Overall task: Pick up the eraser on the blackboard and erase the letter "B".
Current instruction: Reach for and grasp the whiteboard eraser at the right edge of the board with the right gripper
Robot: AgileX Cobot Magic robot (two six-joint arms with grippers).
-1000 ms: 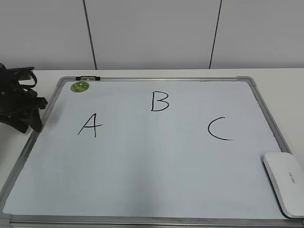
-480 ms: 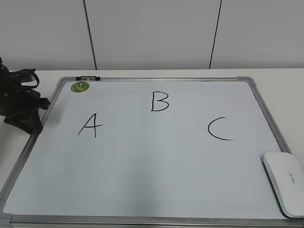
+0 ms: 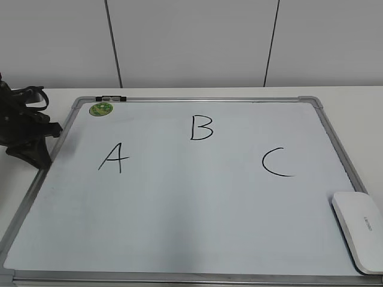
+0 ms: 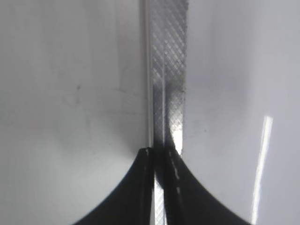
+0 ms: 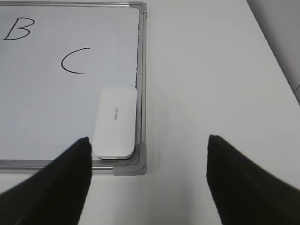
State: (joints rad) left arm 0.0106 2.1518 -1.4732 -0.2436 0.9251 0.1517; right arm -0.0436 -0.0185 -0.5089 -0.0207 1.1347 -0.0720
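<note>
The blackboard (image 3: 197,215) is a white dry-erase board with a silver frame, lying flat on the table. The letter "B" (image 3: 201,127) is at its top middle, between "A" (image 3: 114,158) and "C" (image 3: 276,162). The eraser (image 3: 359,230), a white rounded block, lies on the board's near right corner. In the right wrist view the eraser (image 5: 116,123) lies ahead and left of my open, empty right gripper (image 5: 149,140), and "B" (image 5: 18,29) is at the far left. My left gripper (image 3: 39,156) is shut and empty over the board's left frame (image 4: 166,70).
A green round sticker (image 3: 100,109) and a small black clip (image 3: 111,97) sit at the board's top left. A grey corner cap (image 5: 136,163) lies just in front of the eraser. White table (image 5: 206,75) lies to the right of the board, and a white wall stands behind.
My left gripper has shifted slightly right at the board's left edge. The eraser and the letters are unchanged.
</note>
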